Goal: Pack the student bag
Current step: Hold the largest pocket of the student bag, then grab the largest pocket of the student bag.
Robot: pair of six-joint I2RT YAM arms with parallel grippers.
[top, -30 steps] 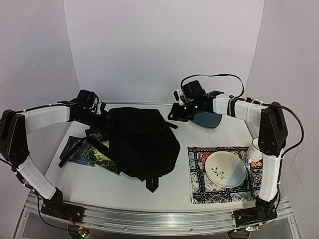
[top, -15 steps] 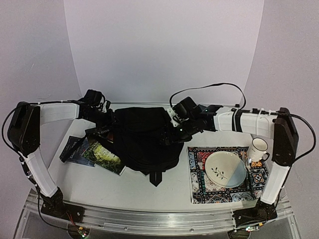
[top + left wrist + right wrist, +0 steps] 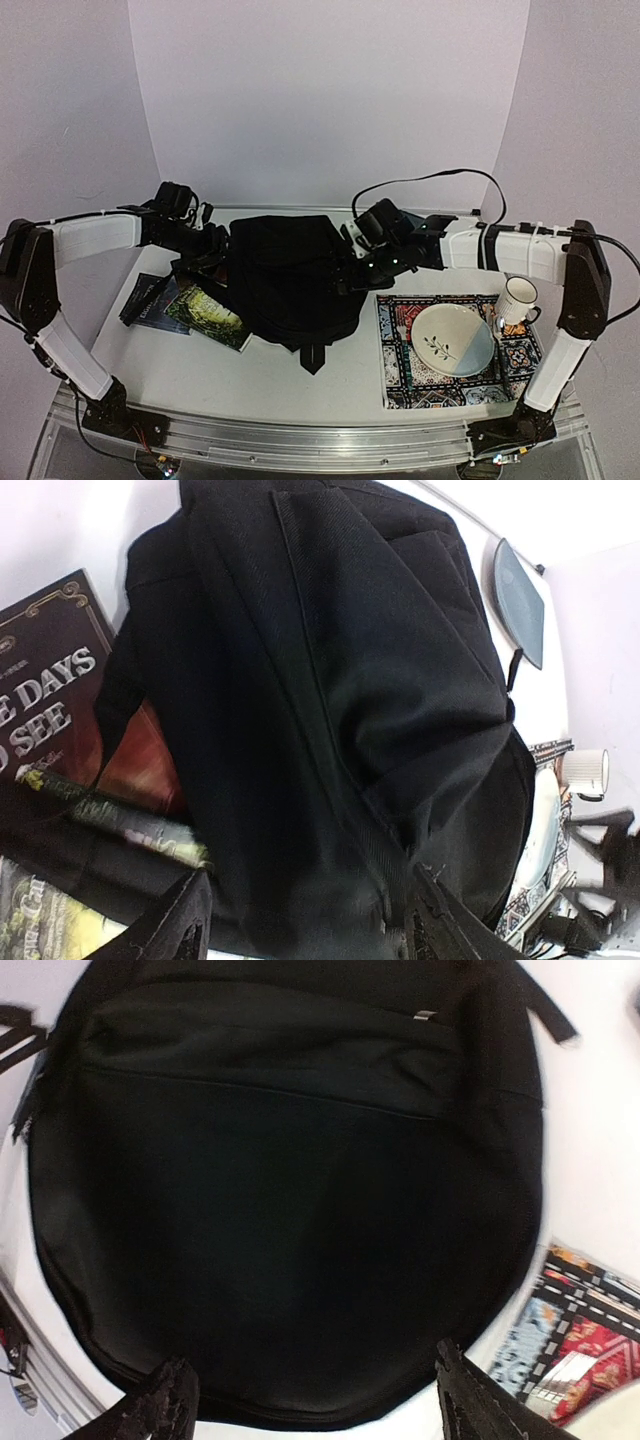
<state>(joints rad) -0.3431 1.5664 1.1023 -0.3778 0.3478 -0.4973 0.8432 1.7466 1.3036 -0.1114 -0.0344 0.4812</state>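
Left gripper (image 3: 310, 920): hanging with its jaws wide apart at the bag's left flank, clamping nothing.
Right gripper (image 3: 320, 1400): also spreading wide, hovering over the bag's right side and holding nothing.
Student bag (image 3: 290, 285): lying flat in the middle of the table between the two grippers. Its lower left edge is overlapping the books, and a strap tab is pointing toward the near edge.
Why so placed: the arms are flanking the bag from both sides. That suggests they are getting ready to take hold of the fabric and find the opening, though no item is going in yet.
Zip pull (image 3: 425, 1015): glinting near the top seam, and the pocket is looking closed.
Books (image 3: 205, 312): waiting just left of the bag, fanned and partly tucked under it.
Writing: the dark red book cover (image 3: 50, 700) is showing "DAYS" and "SEE", with the rest cut off.
Plate (image 3: 452, 338): sitting on a patterned mat (image 3: 400, 380) to the right, with a mug (image 3: 518, 298) beside it.
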